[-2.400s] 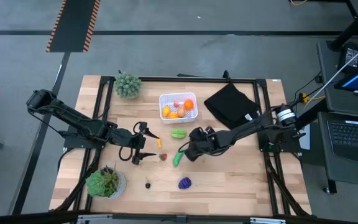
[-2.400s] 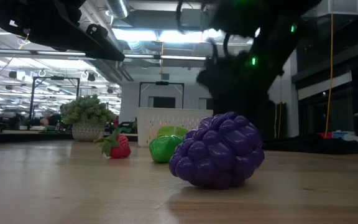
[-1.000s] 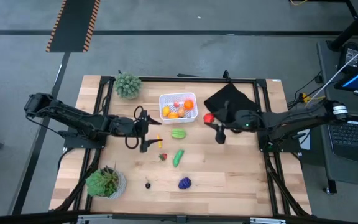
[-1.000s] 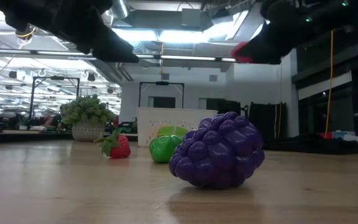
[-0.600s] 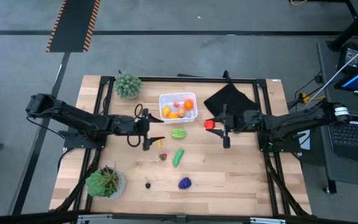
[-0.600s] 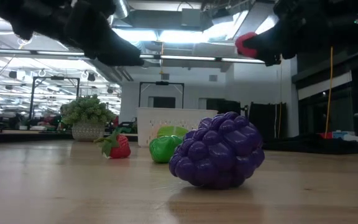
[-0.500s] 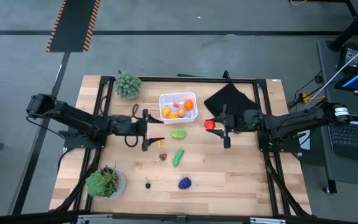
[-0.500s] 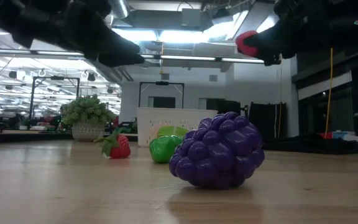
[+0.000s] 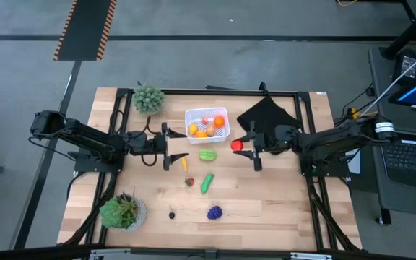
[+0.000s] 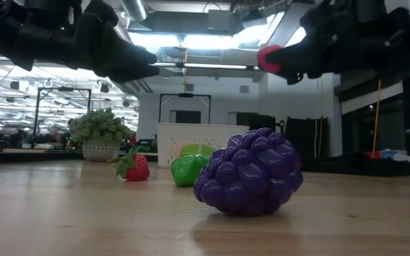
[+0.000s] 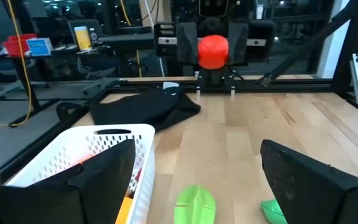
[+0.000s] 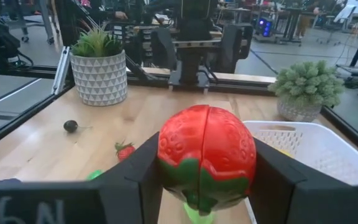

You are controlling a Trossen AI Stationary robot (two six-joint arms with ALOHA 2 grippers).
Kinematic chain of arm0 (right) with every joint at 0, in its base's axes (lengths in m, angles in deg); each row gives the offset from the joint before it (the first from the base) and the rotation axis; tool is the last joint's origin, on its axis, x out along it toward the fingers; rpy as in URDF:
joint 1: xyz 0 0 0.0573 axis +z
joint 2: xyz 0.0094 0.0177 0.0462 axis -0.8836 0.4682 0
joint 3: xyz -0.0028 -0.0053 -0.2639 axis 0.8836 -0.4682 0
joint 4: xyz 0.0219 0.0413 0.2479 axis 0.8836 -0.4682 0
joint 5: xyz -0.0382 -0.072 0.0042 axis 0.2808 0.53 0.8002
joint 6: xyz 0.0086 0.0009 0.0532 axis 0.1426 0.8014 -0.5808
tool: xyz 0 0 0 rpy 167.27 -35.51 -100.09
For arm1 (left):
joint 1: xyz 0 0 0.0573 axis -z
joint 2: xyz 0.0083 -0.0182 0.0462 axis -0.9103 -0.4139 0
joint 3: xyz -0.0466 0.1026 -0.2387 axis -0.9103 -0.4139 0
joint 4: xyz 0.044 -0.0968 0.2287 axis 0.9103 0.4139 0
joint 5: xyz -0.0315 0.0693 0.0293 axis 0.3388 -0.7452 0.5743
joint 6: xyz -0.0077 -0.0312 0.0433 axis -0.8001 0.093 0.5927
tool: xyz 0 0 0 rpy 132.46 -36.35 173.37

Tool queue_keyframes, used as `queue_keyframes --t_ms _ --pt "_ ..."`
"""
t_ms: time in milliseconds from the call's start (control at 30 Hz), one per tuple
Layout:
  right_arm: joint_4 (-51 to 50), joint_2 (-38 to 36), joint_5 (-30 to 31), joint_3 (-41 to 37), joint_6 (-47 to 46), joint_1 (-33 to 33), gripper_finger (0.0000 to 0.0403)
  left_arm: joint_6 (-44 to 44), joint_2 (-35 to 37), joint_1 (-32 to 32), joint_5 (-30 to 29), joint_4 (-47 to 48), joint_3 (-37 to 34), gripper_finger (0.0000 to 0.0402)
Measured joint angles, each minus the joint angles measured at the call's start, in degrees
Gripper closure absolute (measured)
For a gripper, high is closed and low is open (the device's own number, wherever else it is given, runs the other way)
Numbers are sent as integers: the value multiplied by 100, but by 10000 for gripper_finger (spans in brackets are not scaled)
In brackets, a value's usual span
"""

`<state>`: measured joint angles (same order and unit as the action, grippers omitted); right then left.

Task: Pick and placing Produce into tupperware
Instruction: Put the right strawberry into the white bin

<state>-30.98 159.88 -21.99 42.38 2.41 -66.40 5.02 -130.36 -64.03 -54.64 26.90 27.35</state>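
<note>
A: Where is the right claw [image 9: 245,146], and what has it got?
B: It hangs above the counter [image 9: 280,209], at about four o'clock from the white tub [image 9: 207,124] and just beside it. Its fingers are clamped on a red strawberry toy [image 9: 237,146] with a green base, held clear of the wood.

A: And the left claw [image 9: 170,146]?
B: Spread wide with nothing in it, at roughly eight o'clock from the tub, raised off the counter.

A: What is in the tub?
B: Orange, yellow and red pieces; I cannot name each one.

A: What lies loose on the counter?
B: A green leafy piece [image 9: 207,154] just at six o'clock of the tub, a long green vegetable [image 9: 206,183] farther along that line, a small strawberry [image 9: 189,182] at its nine o'clock, a yellow piece [image 9: 185,165] near the left claw, purple grapes [image 9: 214,212] toward the near edge, and a small dark piece [image 9: 171,214] at nine o'clock of the grapes.
</note>
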Motion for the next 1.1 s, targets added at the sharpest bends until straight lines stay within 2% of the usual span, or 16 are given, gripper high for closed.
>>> queue_keyframes --t_ms 233,433,867,1100 --pt "368 471 51 67 -265 -338 225 4 0 -2 -23 1 0 62" --pt "372 823 625 364 -292 -597 225 7 0 -43 -203 5 0 62" --pt "355 1757 663 1327 -271 -836 225 9 0 -376 -203 18 0 62" --pt "-236 2099 653 1893 -258 -902 225 11 0 -376 -203 152 0 62"
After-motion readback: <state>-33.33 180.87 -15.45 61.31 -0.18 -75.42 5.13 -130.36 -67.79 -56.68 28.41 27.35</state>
